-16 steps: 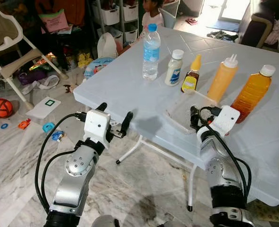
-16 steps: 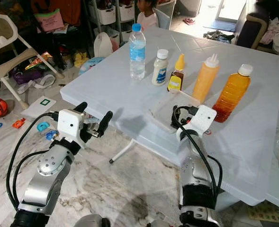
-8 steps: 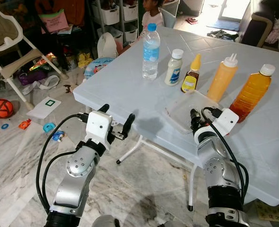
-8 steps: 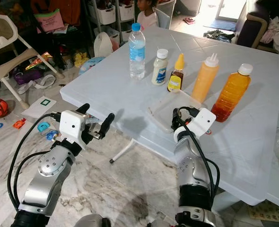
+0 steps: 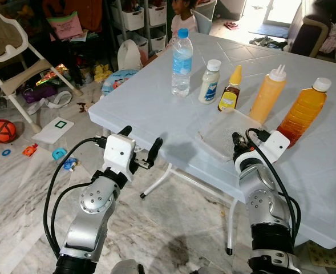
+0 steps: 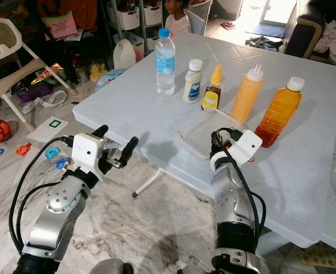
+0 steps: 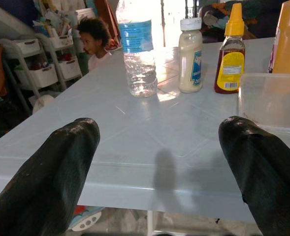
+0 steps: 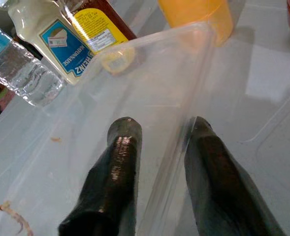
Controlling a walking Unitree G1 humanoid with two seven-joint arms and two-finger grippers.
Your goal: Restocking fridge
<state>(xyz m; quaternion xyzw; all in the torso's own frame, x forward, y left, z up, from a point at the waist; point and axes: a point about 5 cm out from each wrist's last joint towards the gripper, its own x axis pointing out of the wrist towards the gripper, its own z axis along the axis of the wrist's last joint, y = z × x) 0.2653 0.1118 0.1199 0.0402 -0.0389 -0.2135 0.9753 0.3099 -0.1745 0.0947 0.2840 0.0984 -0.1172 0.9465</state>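
From the head views, a white table [image 5: 156, 108] carries a water bottle [image 5: 182, 63], a mayonnaise bottle [image 5: 210, 81], a small sauce bottle [image 5: 231, 89], an orange squeeze bottle [image 5: 267, 95] and a juice bottle [image 5: 303, 112] in a row, with a clear tub [image 5: 225, 132] near the front edge; the right gripper [image 5: 237, 143] sits at the tub's near wall, while the left gripper [image 5: 140, 146] hovers wide open just off the table's edge, holding nothing; a person stands beyond the far corner. In the left wrist view the spread fingers [image 7: 46, 182] frame the bottles, well apart from them. In the right wrist view the two fingers [image 8: 120, 162] straddle the tub's thin wall, one inside, one outside, pinching it or close to; that rim looks slippery and flexible, so a lift could tilt the tub or let it slide out, perhaps knocking the squeeze bottle just behind; whether the pads truly press the plastic is hard to tell, and the fridge is nowhere to be placed.
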